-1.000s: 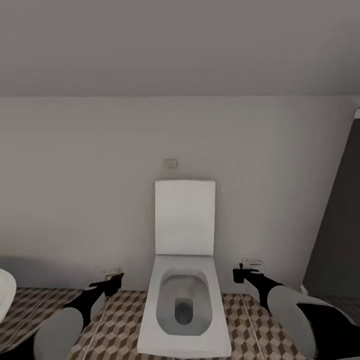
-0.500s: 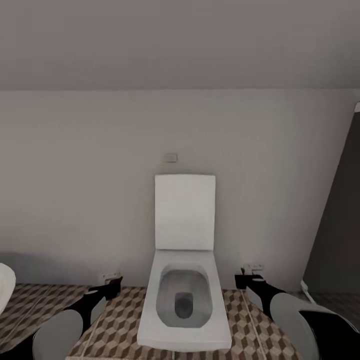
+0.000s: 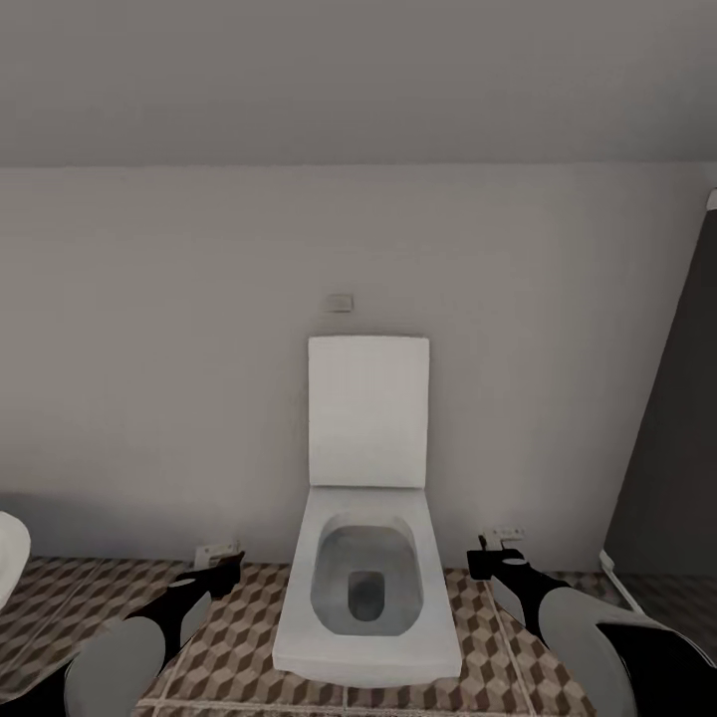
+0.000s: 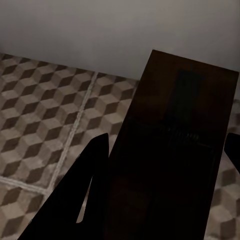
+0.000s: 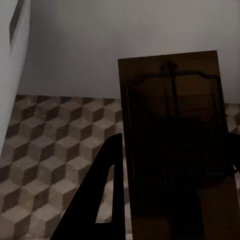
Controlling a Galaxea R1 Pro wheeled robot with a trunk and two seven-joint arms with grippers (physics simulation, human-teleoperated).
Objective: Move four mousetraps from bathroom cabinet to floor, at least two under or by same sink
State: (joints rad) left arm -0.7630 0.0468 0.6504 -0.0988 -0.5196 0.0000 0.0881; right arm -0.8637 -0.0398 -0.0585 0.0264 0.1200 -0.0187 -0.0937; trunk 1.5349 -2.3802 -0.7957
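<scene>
Each gripper holds a mousetrap. In the head view my left gripper (image 3: 221, 568) sits low left of the toilet, shut on a small pale mousetrap (image 3: 217, 550). My right gripper (image 3: 490, 560) is low right of the toilet, shut on another mousetrap (image 3: 503, 535). In the left wrist view a dark brown mousetrap (image 4: 172, 150) lies between the black fingers (image 4: 87, 195) of the left gripper (image 4: 167, 142). In the right wrist view a tan-brown mousetrap (image 5: 175, 130) with a wire frame sits in the right gripper (image 5: 175, 145). Cube-patterned bathroom floor (image 3: 239, 637) lies below both. The cabinet is out of view; the sink's edge shows at the far left of the head view.
A white toilet (image 3: 366, 597) with its lid up stands against the grey wall straight ahead, between my two arms. A rounded white edge (image 3: 8, 558) shows at the far left. A dark panel (image 3: 677, 448) rises at the right.
The whole head view has shifted: the toilet and the wall line sit higher and more floor shows in front. Both grippers keep their hold on the mousetraps.
</scene>
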